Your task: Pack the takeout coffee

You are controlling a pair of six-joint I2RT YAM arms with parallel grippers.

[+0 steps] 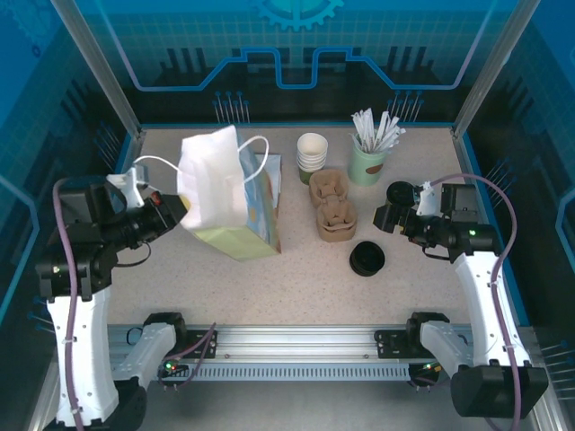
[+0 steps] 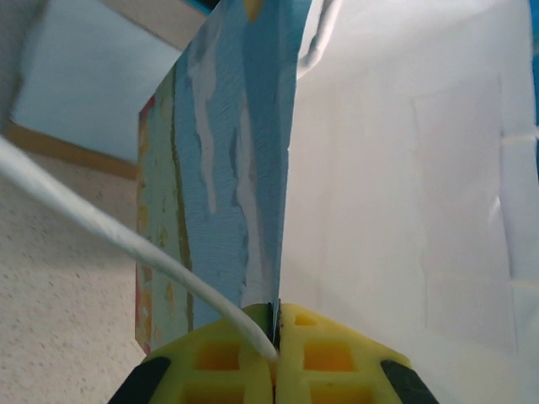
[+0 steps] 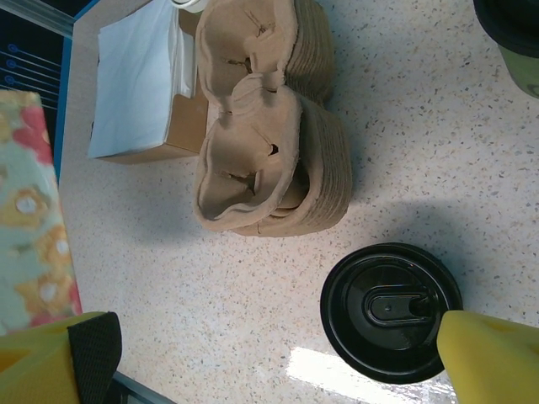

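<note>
1. Here, the left hand [image 2: 276, 337] is pinched tight on the edge of the white-and-blue patterned paper bag [image 1: 225, 197], which is held tilted above the left-centre of the speckled counter [image 1: 296, 287]. That grip should soon let go of the bag, whose mouth is open to the camera above.
2. The right hand [image 3: 265, 345] hangs with its jaws spread wide and holding nothing, over a round black plastic lid [image 3: 390, 310] and near the stacked brown pulp cup carriers [image 3: 261, 160].
3. The takeout coffee [image 1: 312, 153], a small olive-green paper cup with a black lid, stands upright at the back of the counter. It is to the right of a mint-green cup of white-wrapped sticks [image 1: 368, 162], close to the right hand.
4. The likely next move is for the right hand to meet the cup side-on at mid-wall and close gently, since paper crushes easily.
5. The approach should avoid the sticks and the bag's white cord handle [image 2: 126, 244].
</note>
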